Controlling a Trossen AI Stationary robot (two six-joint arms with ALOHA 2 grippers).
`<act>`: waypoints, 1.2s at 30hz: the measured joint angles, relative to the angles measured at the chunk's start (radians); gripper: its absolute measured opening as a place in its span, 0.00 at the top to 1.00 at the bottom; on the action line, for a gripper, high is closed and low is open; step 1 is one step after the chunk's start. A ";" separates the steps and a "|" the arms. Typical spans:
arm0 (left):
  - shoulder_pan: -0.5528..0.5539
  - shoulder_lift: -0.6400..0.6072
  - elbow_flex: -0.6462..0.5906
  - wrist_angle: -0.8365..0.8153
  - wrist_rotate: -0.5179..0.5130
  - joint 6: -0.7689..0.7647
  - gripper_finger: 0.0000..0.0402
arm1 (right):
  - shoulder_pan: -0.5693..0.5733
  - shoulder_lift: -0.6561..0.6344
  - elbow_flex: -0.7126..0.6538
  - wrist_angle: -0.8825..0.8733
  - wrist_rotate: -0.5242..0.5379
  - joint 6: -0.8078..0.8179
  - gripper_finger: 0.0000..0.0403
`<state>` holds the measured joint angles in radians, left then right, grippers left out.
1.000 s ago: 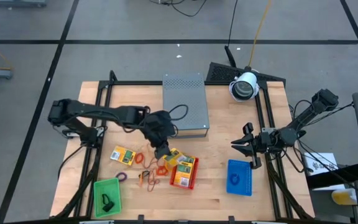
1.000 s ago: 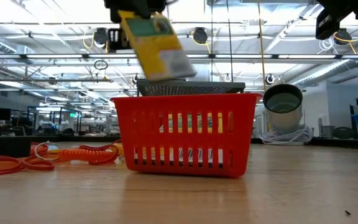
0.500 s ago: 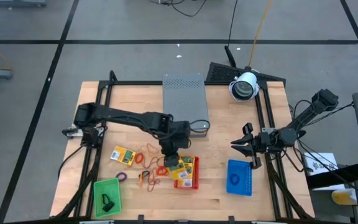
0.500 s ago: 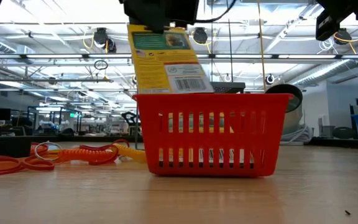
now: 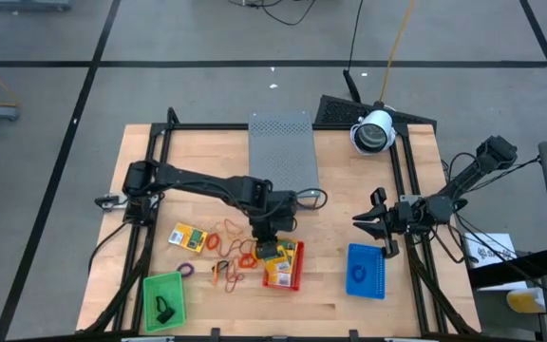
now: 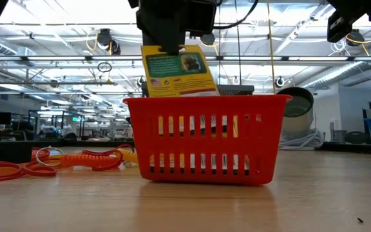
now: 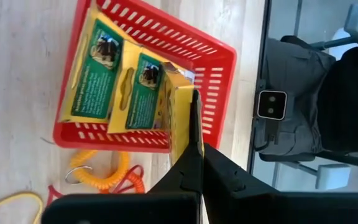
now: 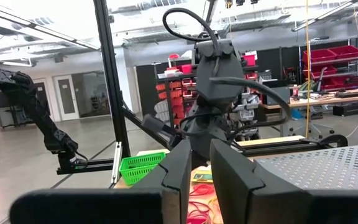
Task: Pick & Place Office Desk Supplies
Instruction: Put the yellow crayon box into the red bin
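I count four yellow-and-green packets in all: one clamped edge-on in my left gripper (image 7: 194, 134), two lying flat side by side in the red tray (image 5: 297, 271), and one loose packet (image 5: 187, 237) on the table out toward the left; the held packet (image 6: 176, 69) hangs upright over the red tray, its lower edge dipping just behind the tray's near rim in the low view, my left fingers pressed together on its thin edge; the two packets in the tray (image 7: 114, 78) show their green faces and nearly fill the floor of it

Three mesh trays stand on the table; the red one near the middle holds those two packets; the green tray (image 5: 148, 302) at the near left corner holds one small dark clip-like piece (image 5: 166, 307); the blue tray (image 5: 381, 275) to the right holds one blue loop (image 5: 357, 273)

The rubber bands (image 5: 228, 247) lie tangled on the wood just left of the red tray, orange and red ones overlapping so that I cannot give a sure count; one purple loop (image 5: 186, 270) lies apart, just beside the green tray

My right gripper (image 5: 376, 224) hangs over the right part of the table above the blue tray, fingers a narrow way apart and holding nothing; the grey perforated box (image 5: 282, 152) sits at the far middle of the table
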<state>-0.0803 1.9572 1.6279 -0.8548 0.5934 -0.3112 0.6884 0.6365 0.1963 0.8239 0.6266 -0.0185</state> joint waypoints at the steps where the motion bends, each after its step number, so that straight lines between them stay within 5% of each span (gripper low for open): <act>1: -0.001 0.000 0.000 0.004 0.000 0.003 1.00 | 0.000 0.000 0.000 0.000 0.000 0.000 0.88; 25: -0.059 0.048 0.000 0.129 -0.052 -0.005 0.99 | 0.000 0.003 0.000 0.011 0.000 0.007 0.88; 36: -0.056 0.048 0.000 0.172 -0.055 -0.007 0.82 | 0.000 0.004 0.000 0.001 0.000 0.007 0.88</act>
<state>-0.1364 2.0056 1.6279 -0.6830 0.5388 -0.3180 0.6884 0.6403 0.1963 0.8253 0.6266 -0.0113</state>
